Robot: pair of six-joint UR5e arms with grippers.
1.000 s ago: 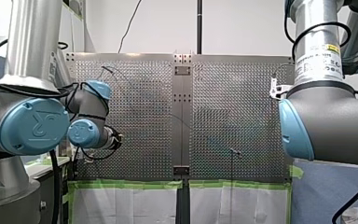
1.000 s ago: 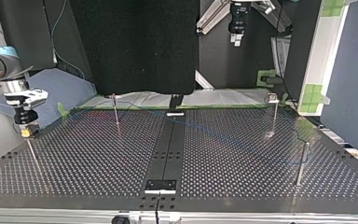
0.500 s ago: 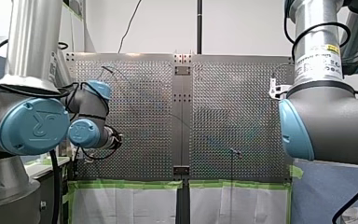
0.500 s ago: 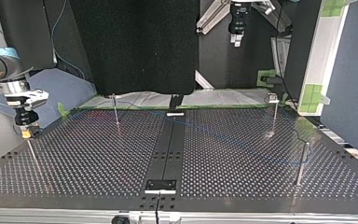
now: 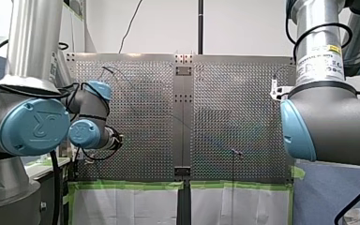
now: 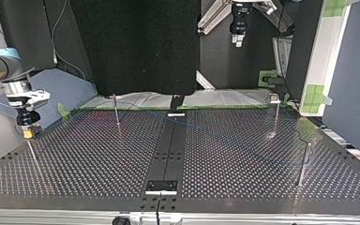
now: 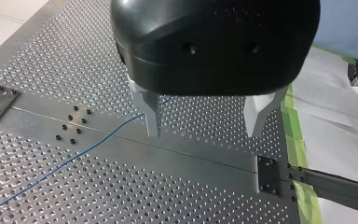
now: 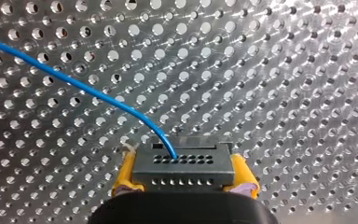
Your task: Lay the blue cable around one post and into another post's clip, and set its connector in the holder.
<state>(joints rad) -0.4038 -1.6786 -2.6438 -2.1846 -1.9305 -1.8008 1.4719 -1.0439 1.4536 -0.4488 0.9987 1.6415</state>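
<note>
Blue, thin and likely limp, the cable (image 8: 74, 83) trails across the table (image 8: 284, 70) from its stiff grey connector (image 8: 184, 161), pinched in my right gripper (image 8: 185, 176) at the top view's left, which is the best handhold, while my left gripper (image 7: 203, 133) hangs open.

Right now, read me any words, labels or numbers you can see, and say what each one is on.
Nothing reads clearly.
On my right arm, a white label: too small to read.
On my left arm, the blue cap bears an embossed logo: letters unclear.
</note>
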